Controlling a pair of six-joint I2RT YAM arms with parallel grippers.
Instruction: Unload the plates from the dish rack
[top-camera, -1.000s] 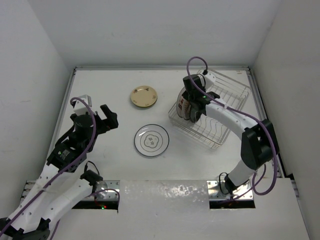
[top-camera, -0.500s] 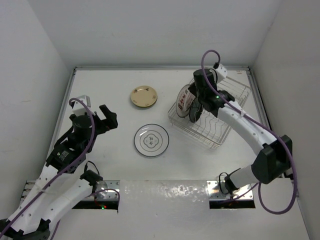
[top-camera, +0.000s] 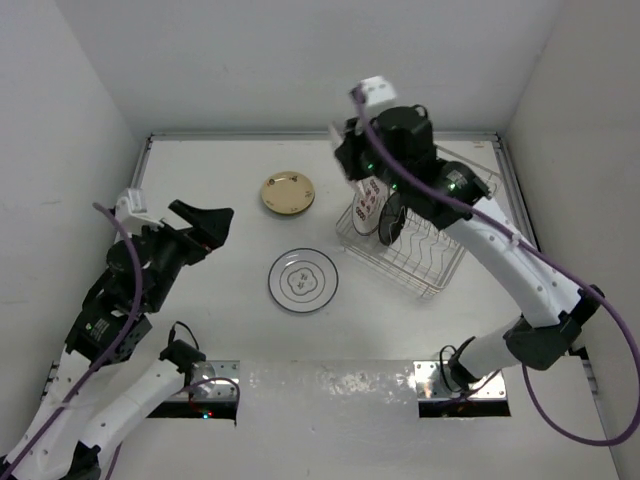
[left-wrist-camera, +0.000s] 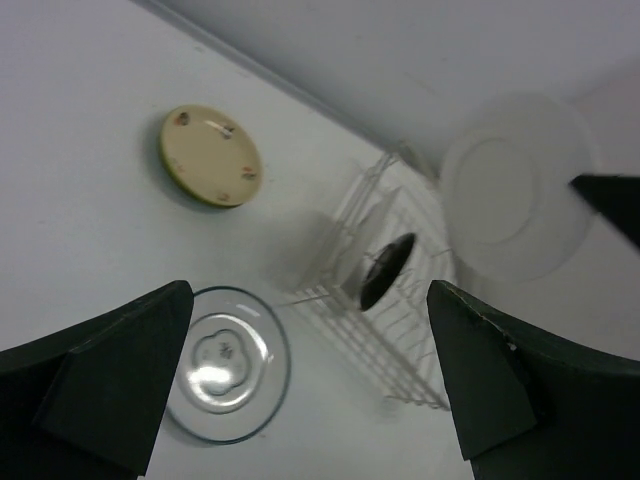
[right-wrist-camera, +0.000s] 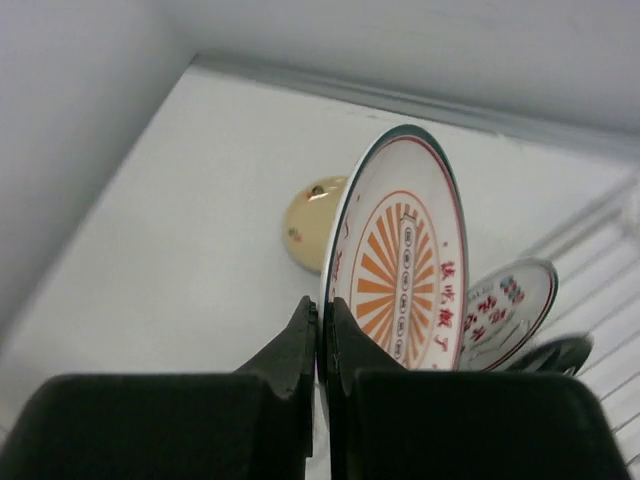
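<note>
Care lies in the rim pinch: the right gripper (right-wrist-camera: 320, 325), clamped on the edge of the orange-sunburst plate (right-wrist-camera: 400, 270) held up over the dish rack (top-camera: 432, 265), should tip it flat onto table (top-camera: 220, 170) beside the tan plate (top-camera: 287, 193); the left gripper (top-camera: 203, 230) hangs spread.

Upright orange-rayed plate (right-wrist-camera: 400, 270) hangs clear of dish rack (top-camera: 440, 252).

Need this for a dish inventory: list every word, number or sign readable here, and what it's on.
On the white plate in the right pincer: orange-red characters, too blurred to read.
On the second white plate, standing in the dish rack: red characters, too small to read.
On the clear plate lying on the table: small dark marks like characters, too small to read.
No other writing shows in any view.
</note>
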